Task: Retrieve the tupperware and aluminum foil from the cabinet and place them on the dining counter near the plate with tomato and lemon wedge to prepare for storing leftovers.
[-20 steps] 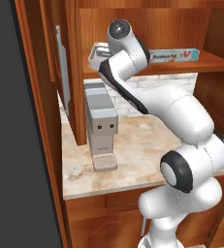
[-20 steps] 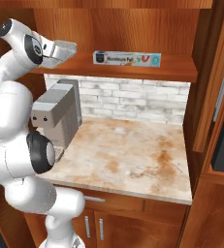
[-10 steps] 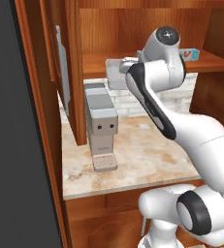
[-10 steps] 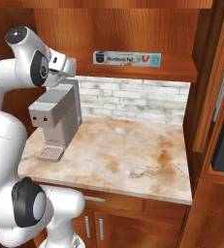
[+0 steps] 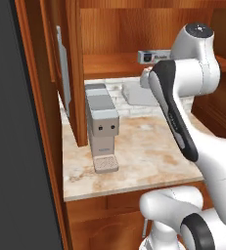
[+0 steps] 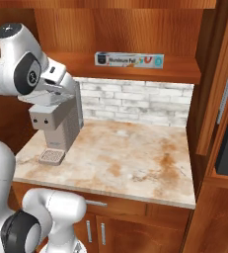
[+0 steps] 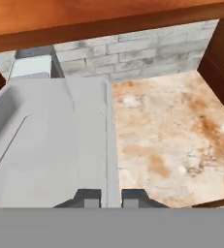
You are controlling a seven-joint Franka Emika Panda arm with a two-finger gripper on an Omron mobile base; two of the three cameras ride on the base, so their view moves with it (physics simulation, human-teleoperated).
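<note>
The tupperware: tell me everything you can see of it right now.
The shallow rectangular pale grey plastic tupperware has rounded corners and a raised rim around a recessed interior that looks empty. The gripper is shut on its rim, with the wall edge between the two dark fingers. It is held in the air, roughly level, off the brown wooden shelf, above the beige marble-look countertop. In the left base view its pale top shows beside the arm.
</note>
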